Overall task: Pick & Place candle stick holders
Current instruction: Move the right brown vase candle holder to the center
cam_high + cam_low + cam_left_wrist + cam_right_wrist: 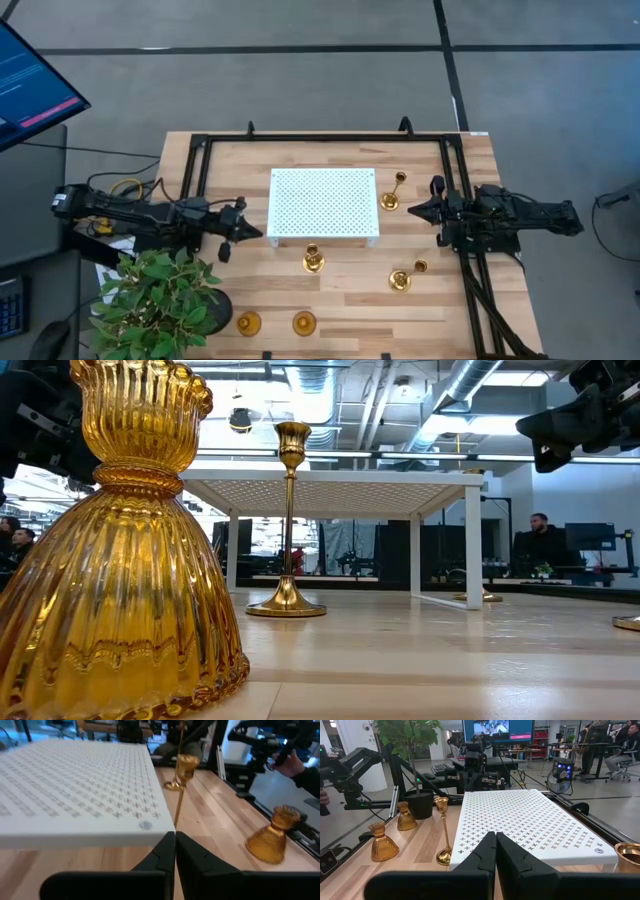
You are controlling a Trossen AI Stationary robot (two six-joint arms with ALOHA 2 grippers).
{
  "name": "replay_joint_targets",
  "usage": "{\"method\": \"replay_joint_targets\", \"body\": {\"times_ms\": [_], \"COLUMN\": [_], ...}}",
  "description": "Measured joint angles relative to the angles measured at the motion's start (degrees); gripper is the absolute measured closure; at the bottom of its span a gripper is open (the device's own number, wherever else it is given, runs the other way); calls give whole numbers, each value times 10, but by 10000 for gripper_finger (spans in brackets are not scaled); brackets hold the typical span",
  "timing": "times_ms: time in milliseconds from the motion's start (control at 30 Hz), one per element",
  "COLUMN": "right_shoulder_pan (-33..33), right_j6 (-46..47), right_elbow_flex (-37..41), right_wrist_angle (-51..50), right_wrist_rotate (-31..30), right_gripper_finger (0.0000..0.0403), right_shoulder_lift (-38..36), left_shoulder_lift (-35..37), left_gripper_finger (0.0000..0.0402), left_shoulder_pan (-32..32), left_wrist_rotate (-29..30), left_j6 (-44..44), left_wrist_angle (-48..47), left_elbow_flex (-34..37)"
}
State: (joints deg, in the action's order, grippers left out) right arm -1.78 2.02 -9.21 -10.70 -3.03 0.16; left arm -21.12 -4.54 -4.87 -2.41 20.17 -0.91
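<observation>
Five gold candle stick holders on the table: two tall thin-stemmed ones, first (314, 262) in front of the tray, second (391, 199) at the tray's right end; two amber ribbed bell-shaped ones, (249, 323) and (304, 323), side by side at the front edge; one more on the right. One white perforated tray (322, 203). One potted plant (160, 300). Two arms, two grippers, left (243, 231) and right (418, 211). One monitor (30, 85).
</observation>
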Motion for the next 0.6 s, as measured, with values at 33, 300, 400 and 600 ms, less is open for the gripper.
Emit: {"method": "replay_joint_targets", "body": {"times_ms": [33,300,400,600], "right_shoulder_pan": [0,0,0,0], "right_j6": [0,0,0,0], "right_elbow_flex": [0,0,0,0], "right_wrist_angle": [0,0,0,0], "right_wrist_rotate": [0,0,0,0], "right_gripper_finger": [403,403,403,403], "right_shoulder_lift": [0,0,0,0], "left_shoulder_lift": [0,0,0,0], "left_gripper_finger": [389,389,389,389], "left_shoulder_pan": [0,0,0,0], "left_wrist_rotate": [0,1,1,1], "left_j6": [0,0,0,0], "left_wrist_angle": [2,7,7,9], "left_elbow_flex": [0,0,0,0]}}
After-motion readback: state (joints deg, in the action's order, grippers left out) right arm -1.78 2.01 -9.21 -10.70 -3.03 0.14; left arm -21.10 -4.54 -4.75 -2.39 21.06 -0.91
